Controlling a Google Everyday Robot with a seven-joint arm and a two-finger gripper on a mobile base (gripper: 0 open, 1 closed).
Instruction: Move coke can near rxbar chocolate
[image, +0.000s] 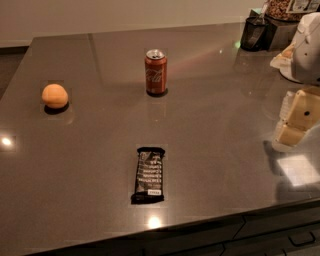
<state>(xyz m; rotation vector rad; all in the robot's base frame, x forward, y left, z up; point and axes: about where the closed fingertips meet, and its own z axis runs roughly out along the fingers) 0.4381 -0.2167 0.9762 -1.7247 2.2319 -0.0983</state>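
Hand (296, 120) at right edge, coke can (155, 72) upright

Orange (54, 95) left on counter (225, 155); dark bin (254, 34), perhaps, back-right

Just the one feed for me: it looks down at a slant from above the near edge of the counter (225, 165), facing across toward the back wall (125, 15). It's far enough back to fit most of the top. The gripper (292, 127) pokes in at the right edge.
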